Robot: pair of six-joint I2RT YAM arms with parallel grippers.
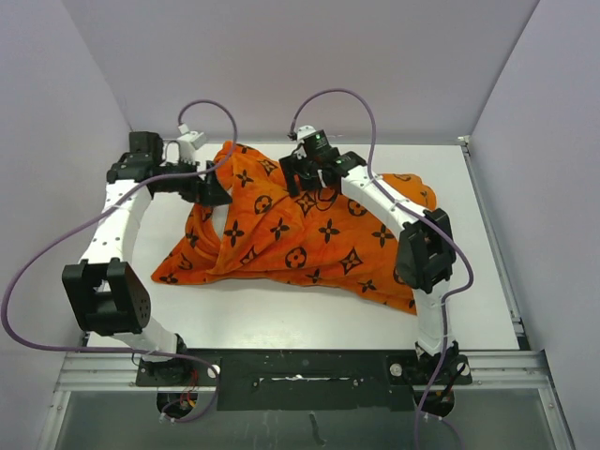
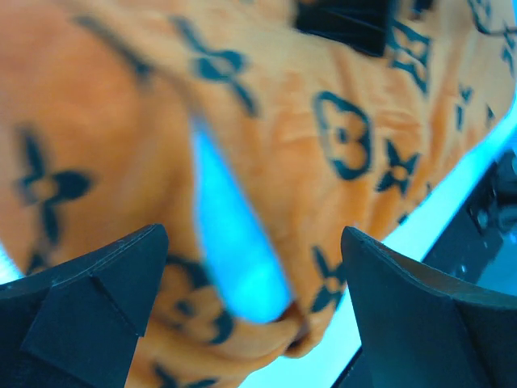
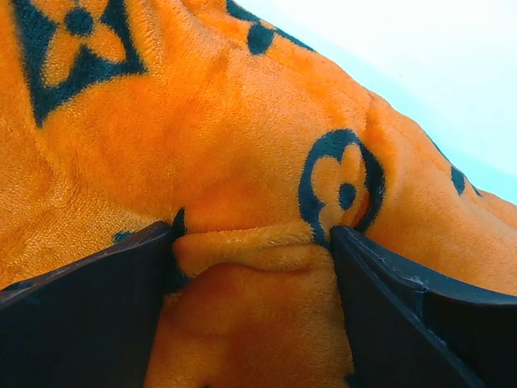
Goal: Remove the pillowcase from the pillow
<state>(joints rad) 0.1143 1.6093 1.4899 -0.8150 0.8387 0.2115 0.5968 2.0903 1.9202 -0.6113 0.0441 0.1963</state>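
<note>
- The pillowcase [image 1: 309, 244] is seen spread across the middle of the white surface [image 1: 281, 319], rumpled and folded, with its orange fabric and dark motifs facing up.
- Most of the pillow [image 1: 217, 225] is hidden inside the cover; only a pale sliver is shown at a gap in the fabric near the cover's left end.
- The left claw [image 1: 214, 192] is placed at the left far part of the cover, right by that gap.
- In the left wrist view the left claw [image 2: 252, 236] is found released: its two dark fingers [image 2: 89, 307] are spread wide, and nothing is pinched between them.
- Beyond those fingers the pillowcase [image 2: 266, 121] is seen blurred, split by a pale bluish wedge of the pillow [image 2: 234, 250].
- The right claw [image 1: 314, 187] is lowered onto the far middle of the cover, well apart from the left one.
- In the right wrist view the right claw [image 3: 250, 234] is shown grasping the pillowcase [image 3: 242, 145]: a raised fold of plush fabric is bunched between the fingers [image 3: 404, 315] and is touched by both inner faces.
- A circled flower motif is seen just above the right-hand finger, at the crest of the fold.
- A purple cable [image 1: 211, 105] is looped above each wrist.
</note>
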